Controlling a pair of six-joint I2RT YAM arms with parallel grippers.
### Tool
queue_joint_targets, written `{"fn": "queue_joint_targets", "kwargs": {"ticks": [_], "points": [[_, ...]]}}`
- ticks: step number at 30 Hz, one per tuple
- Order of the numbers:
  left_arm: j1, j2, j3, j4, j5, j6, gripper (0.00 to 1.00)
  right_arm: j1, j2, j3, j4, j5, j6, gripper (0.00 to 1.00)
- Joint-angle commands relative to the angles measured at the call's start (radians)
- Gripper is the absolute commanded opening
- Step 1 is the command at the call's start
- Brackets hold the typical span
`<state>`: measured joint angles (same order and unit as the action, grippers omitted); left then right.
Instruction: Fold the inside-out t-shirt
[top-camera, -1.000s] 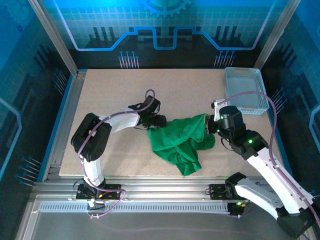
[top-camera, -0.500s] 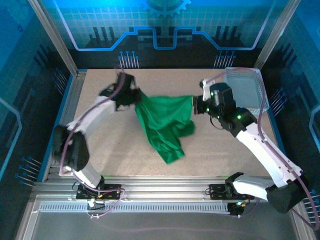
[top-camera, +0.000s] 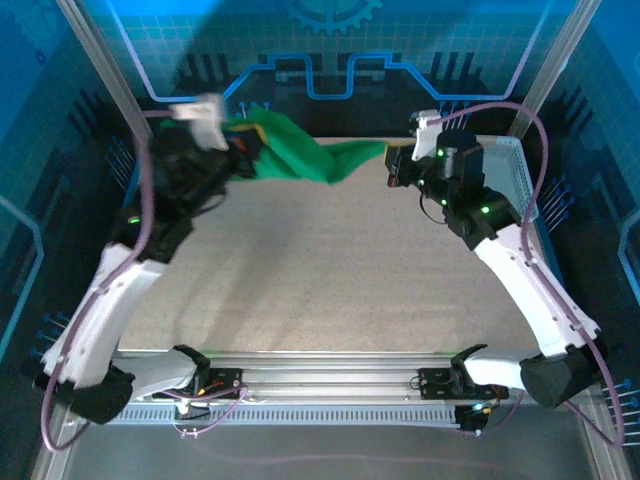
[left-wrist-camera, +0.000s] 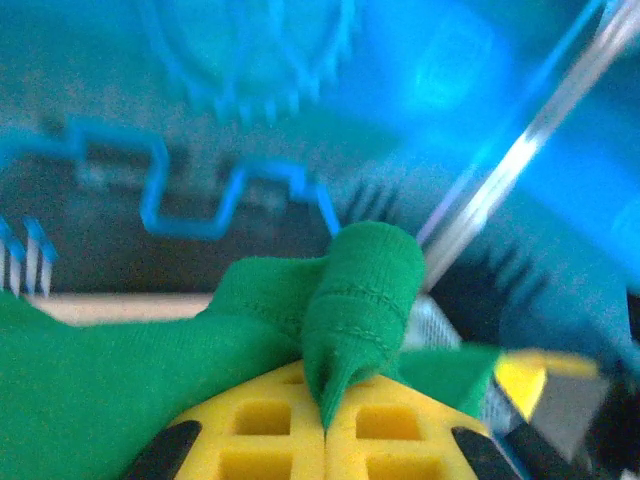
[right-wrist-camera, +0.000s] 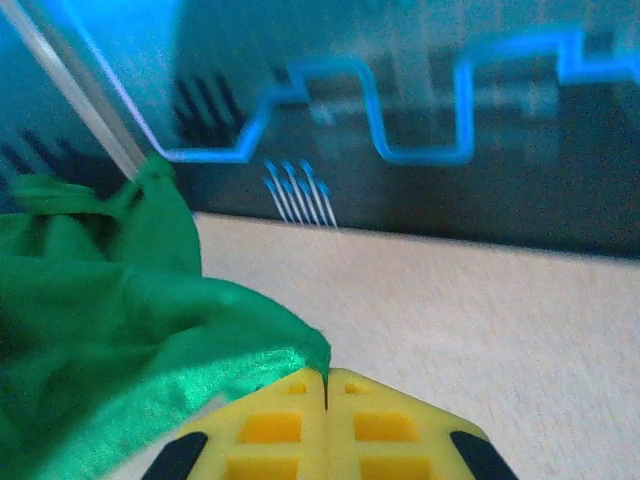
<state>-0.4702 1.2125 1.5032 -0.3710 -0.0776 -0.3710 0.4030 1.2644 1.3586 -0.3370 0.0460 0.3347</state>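
left gripper (left-wrist-camera: 325, 420) and right gripper (right-wrist-camera: 326, 385) both clamped on the t-shirt (top-camera: 305, 158), held mid-air over far bench (top-camera: 330, 270) edge. Thin edge pinches; harder pull could slip 1 corner.

A pale basket (top-camera: 508, 168) sits at the far right corner of a speckled tabletop (top-camera: 330, 270), ringed by aluminium rails (top-camera: 330, 362) and a blue circuit-patterned backdrop (top-camera: 300, 60).

Green t-shirt (top-camera: 305, 155) hanging slack, airborne
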Motion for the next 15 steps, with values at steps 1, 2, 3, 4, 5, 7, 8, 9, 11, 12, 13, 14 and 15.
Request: {"fn": "queue_joint_targets", "kwargs": {"ticks": [1,2,3,4,5,7,8,9,11,12,13,14,15], "points": [[-0.096,0.112,-0.164,0.028,0.078,-0.023,0.02,-0.042,0.035,-0.141,0.008,-0.018,0.045,0.0],[-0.12,0.142,-0.21,0.06,0.1,-0.047,0.04,-0.048,0.039,-0.182,0.009,-0.006,0.054,0.0],[-0.152,0.185,-0.257,0.092,0.128,-0.081,0.06,-0.059,0.044,-0.224,0.005,0.008,0.074,0.0],[-0.185,0.231,-0.296,0.128,0.158,-0.116,0.09,-0.08,0.051,-0.262,-0.004,0.017,0.102,0.0],[-0.219,0.279,-0.321,0.157,0.193,-0.139,0.14,-0.101,0.056,-0.292,-0.014,0.017,0.127,0.0],[-0.302,0.37,-0.35,0.191,0.238,-0.175,0.3,-0.162,0.065,-0.345,-0.041,0.012,0.182,0.09],[-0.33,0.392,-0.359,0.203,0.255,-0.179,0.35,-0.187,0.065,-0.359,-0.052,0.008,0.201,0.22],[-0.349,0.399,-0.375,0.215,0.262,-0.185,0.44,-0.209,0.061,-0.371,-0.056,-0.003,0.207,0.35],[-0.349,0.356,-0.426,0.232,0.235,-0.192,0.59,-0.22,0.041,-0.38,-0.061,-0.006,0.193,0.51],[-0.337,0.314,-0.451,0.215,0.186,-0.19,0.69,-0.213,0.026,-0.38,-0.066,0.009,0.18,0.58],[-0.322,0.272,-0.468,0.182,0.127,-0.185,0.75,-0.201,0.01,-0.377,-0.073,0.022,0.166,0.63],[-0.302,0.24,-0.481,0.152,0.084,-0.181,0.77,-0.186,0.002,-0.374,-0.079,0.027,0.15,0.65],[-0.277,0.199,-0.496,0.125,0.056,-0.179,0.77,-0.166,-0.009,-0.367,-0.088,0.035,0.132,0.66]]}}
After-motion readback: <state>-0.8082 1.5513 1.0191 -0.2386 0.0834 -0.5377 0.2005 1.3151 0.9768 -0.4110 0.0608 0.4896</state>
